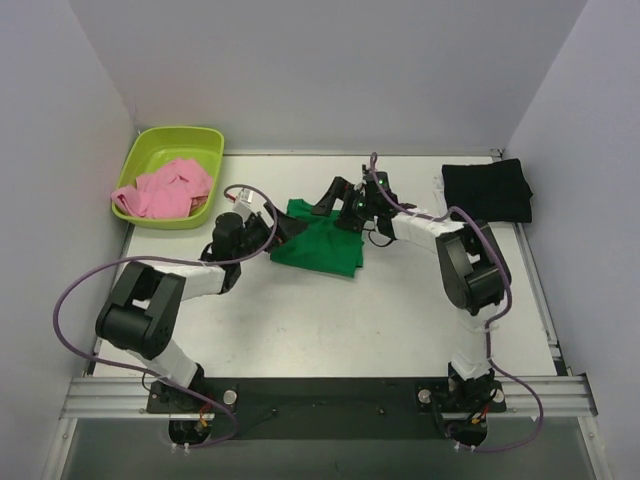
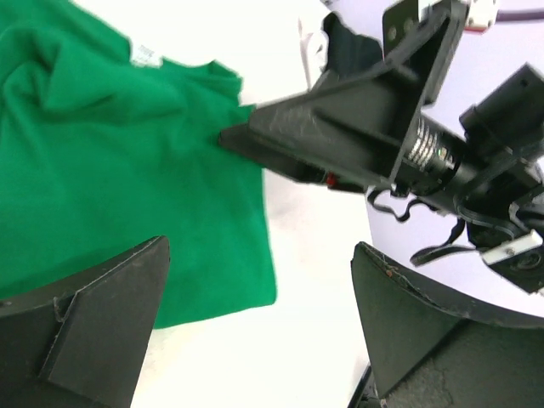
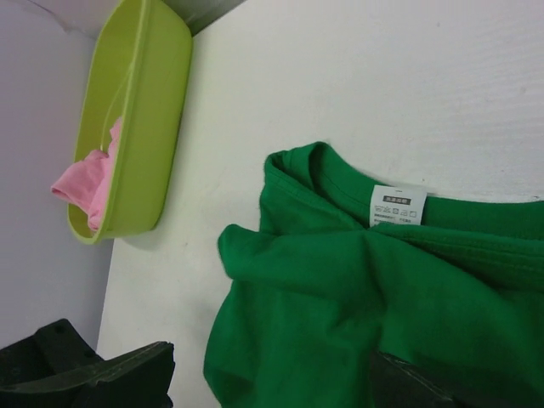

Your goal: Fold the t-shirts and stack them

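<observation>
As it lies, green t-shirt [image 1: 322,250] rumpled

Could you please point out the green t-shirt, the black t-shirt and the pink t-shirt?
green t-shirt [image 1: 322,248]: top view, middle of the cloth.
black t-shirt [image 1: 487,190]: top view, centre of the cloth.
pink t-shirt [image 1: 165,190]: top view, crumpled middle.

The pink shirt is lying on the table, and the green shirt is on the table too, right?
Not quite. The pink t-shirt is bunched up inside the lime-green tub, not lying on the table. The top external view shows this. The green t-shirt is on the table, as you said.
</observation>
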{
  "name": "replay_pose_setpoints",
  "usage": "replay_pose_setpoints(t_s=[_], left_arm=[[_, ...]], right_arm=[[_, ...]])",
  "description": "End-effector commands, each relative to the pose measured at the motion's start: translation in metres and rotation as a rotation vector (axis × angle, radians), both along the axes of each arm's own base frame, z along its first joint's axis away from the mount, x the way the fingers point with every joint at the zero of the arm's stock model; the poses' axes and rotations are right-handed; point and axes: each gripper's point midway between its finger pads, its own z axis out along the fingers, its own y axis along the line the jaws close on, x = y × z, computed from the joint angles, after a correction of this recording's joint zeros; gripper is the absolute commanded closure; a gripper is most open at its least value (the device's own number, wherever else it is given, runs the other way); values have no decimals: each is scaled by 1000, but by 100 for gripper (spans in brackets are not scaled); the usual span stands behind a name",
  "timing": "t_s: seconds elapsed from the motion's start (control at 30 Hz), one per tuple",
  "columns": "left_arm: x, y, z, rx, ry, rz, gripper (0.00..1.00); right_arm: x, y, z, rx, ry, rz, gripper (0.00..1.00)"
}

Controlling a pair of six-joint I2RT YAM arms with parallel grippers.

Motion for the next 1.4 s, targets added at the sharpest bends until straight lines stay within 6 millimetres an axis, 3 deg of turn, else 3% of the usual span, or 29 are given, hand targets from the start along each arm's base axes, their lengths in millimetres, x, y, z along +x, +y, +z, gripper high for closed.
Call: replay_pose_setpoints(t_s=[0.0, 0.07, 0.1, 0.17, 0.23, 0.53, 0.9, 1.13, 1.37], left_arm=[[12, -4, 61, 23, -132, -21, 2], [16, -5, 61, 40, -132, -24, 3], [20, -7, 66, 36, -142, -24, 3], [26, -11, 64, 35, -151, -35, 2], [35, -18, 71, 27, -172, -49, 3], [65, -49, 51, -88, -150, -128, 3], [85, -67, 19, -86, -104, -161, 3], [95, -65, 0, -61, -86, -159, 3], [101, -62, -23, -45, -64, -162, 3]], right_arm=[[-14, -6, 79, 21, -200, 9, 0], [-25, -11, 94, 31, -228, 7, 0], [-33, -14, 88, 24, -216, 8, 0], [-46, -14, 102, 34, -244, 15, 0], [-60, -15, 98, 28, -239, 26, 0], [-117, 1, 119, 20, -310, 100, 0], [-126, 10, 80, 12, -239, 127, 0], [-126, 19, 39, 32, -165, 135, 0], [-130, 21, 14, 43, -126, 142, 0]])
